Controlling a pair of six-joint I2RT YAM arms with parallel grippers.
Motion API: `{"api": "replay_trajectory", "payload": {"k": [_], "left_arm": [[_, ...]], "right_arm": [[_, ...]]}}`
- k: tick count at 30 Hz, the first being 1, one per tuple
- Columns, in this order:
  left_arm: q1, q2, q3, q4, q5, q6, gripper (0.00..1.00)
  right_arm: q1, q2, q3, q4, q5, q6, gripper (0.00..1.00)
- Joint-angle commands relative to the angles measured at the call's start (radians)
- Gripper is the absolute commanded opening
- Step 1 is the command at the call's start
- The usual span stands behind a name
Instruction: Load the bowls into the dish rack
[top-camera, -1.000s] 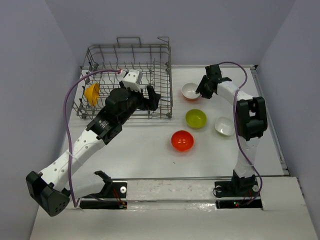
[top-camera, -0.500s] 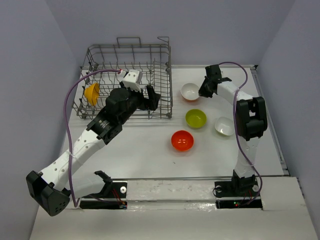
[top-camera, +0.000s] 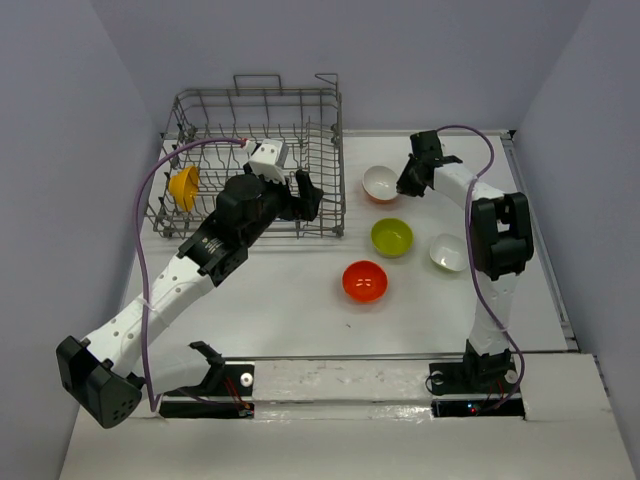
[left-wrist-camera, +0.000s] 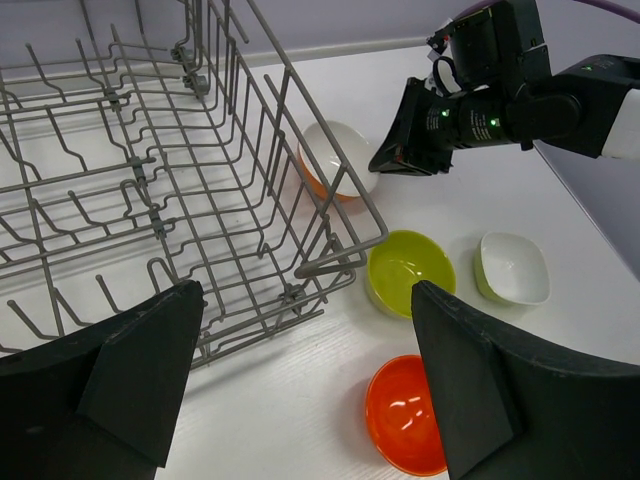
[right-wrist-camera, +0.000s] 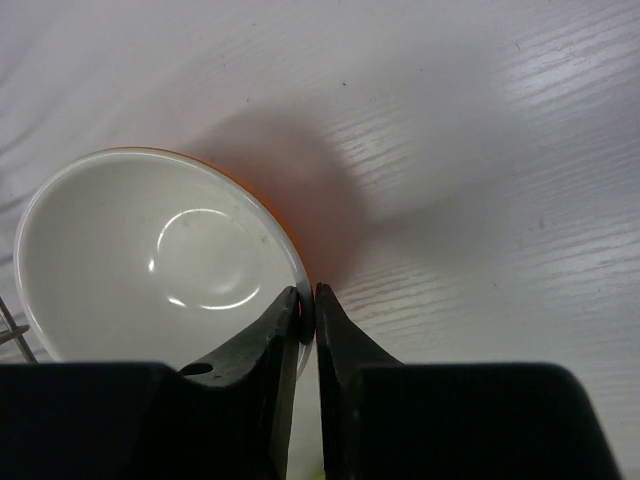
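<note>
The grey wire dish rack (top-camera: 300, 130) stands at the far left and shows in the left wrist view (left-wrist-camera: 150, 180). A yellow-orange bowl (top-camera: 184, 187) stands on edge in its left side. My right gripper (top-camera: 408, 182) is shut on the right rim of the white bowl with an orange-red outside (top-camera: 379, 182), pinching it (right-wrist-camera: 306, 300) between both fingers; the bowl (right-wrist-camera: 160, 260) looks slightly tilted. The lime green bowl (top-camera: 391, 237), the plain white bowl (top-camera: 448, 252) and the red-orange bowl (top-camera: 365, 281) sit on the table. My left gripper (top-camera: 305, 195) is open and empty over the rack's right front corner (left-wrist-camera: 305, 290).
The rack's right wall (left-wrist-camera: 300, 150) stands between my left gripper and the held bowl (left-wrist-camera: 335, 165). My right arm (left-wrist-camera: 520, 90) reaches in from the right. In the left wrist view the lime bowl (left-wrist-camera: 408, 270), white bowl (left-wrist-camera: 512, 268) and red-orange bowl (left-wrist-camera: 405, 415) lie beside the rack's corner.
My left arm has stayed still over the rack's corner. My right gripper stays at the bowl's rim; the bowl has barely shifted.
</note>
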Motion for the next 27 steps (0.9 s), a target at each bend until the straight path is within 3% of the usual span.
{"api": "replay_trajectory", "payload": {"k": [1,11,12,17,21,27], "left_arm": [[-0.003,-0.006,0.031,0.040,0.006,-0.004,0.93],[-0.003,-0.003,0.030,0.040,0.006,-0.003,0.93],[-0.003,-0.003,0.030,0.040,0.008,-0.003,0.93],[-0.004,0.002,0.030,0.038,0.008,-0.004,0.93],[-0.004,0.009,0.037,0.038,0.009,-0.006,0.92],[-0.004,0.023,0.082,0.022,0.011,-0.021,0.93]], "right_arm": [[0.002,0.027,0.011,0.026,-0.003,-0.007,0.18],[0.002,0.016,0.022,0.027,-0.010,-0.008,0.30],[0.002,0.014,0.022,0.027,-0.009,-0.010,0.28],[0.002,0.010,0.026,0.029,-0.014,-0.016,0.01],[0.002,-0.024,0.016,0.027,0.008,-0.022,0.01],[0.002,-0.258,-0.012,0.035,0.059,-0.048,0.01]]}}
